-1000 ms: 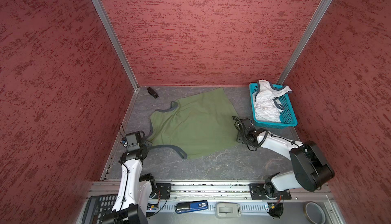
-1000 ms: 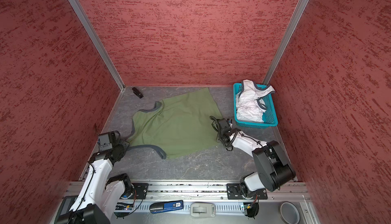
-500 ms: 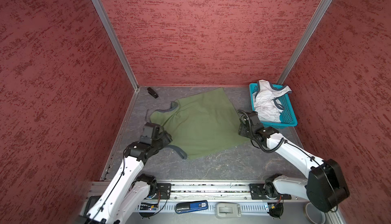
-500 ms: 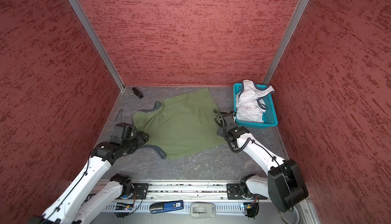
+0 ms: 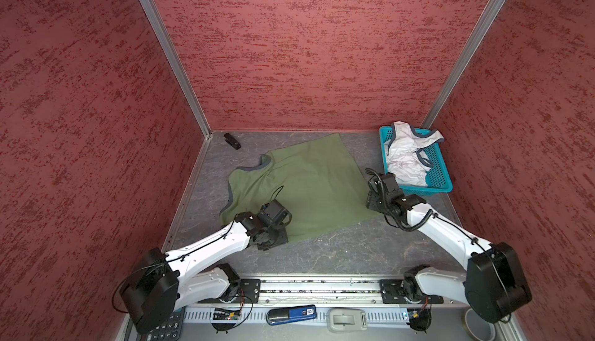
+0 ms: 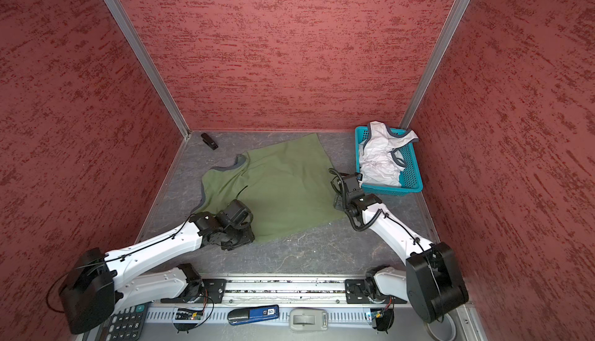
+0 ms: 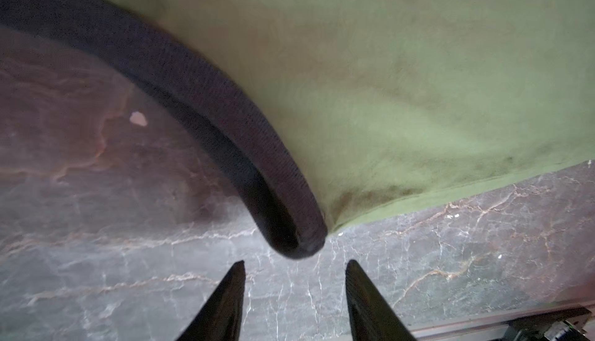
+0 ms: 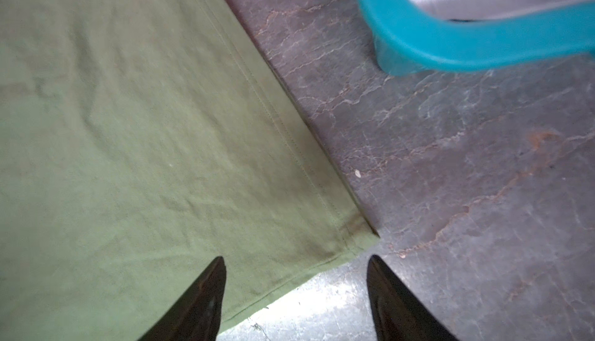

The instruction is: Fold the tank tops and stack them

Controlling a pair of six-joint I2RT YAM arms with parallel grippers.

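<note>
Left wrist view: left pincer (image 7: 294, 262) parted, empty, just short of olive tank top (image 7: 418, 97), which lay spread on bench (image 5: 338, 252). Right pincer (image 8: 296, 257) parted, empty, at its hem corner. White tank top (image 5: 405, 155) lay crumpled in basket (image 5: 418, 190).

Turquoise basket (image 5: 428, 190) at back right; small black object (image 5: 232, 140) near back-left corner of marbled tabletop (image 5: 338, 252)
</note>
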